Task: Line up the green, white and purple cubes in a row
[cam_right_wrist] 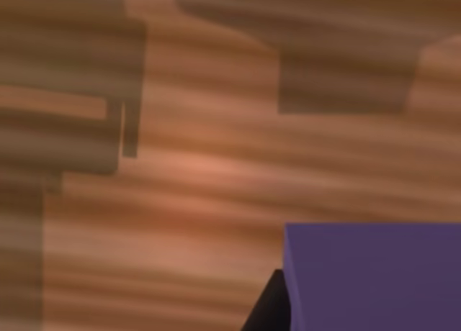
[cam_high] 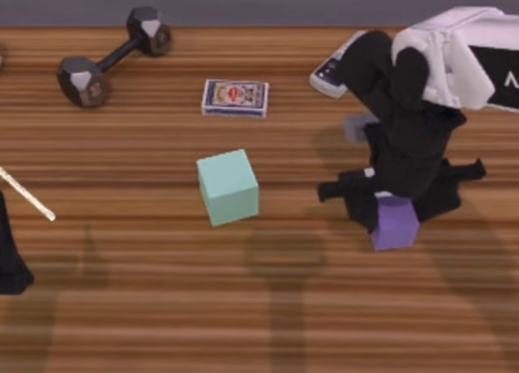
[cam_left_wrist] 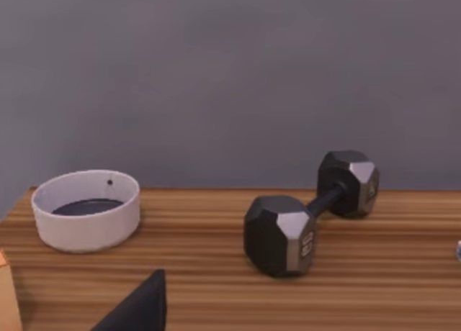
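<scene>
While the right hand (cam_high: 395, 204) sits over the purple cube (cam_high: 395, 224) on the right of the surface (cam_high: 146, 308), I cannot tell whether it grips it: the right wrist view shows only one dark fingertip (cam_right_wrist: 270, 306) against the cube's side. A loose hold could let the cube slip or twist on the way to the green cube (cam_high: 228, 186), well apart near the middle. No white cube shows. The left arm is parked at the left edge.
</scene>
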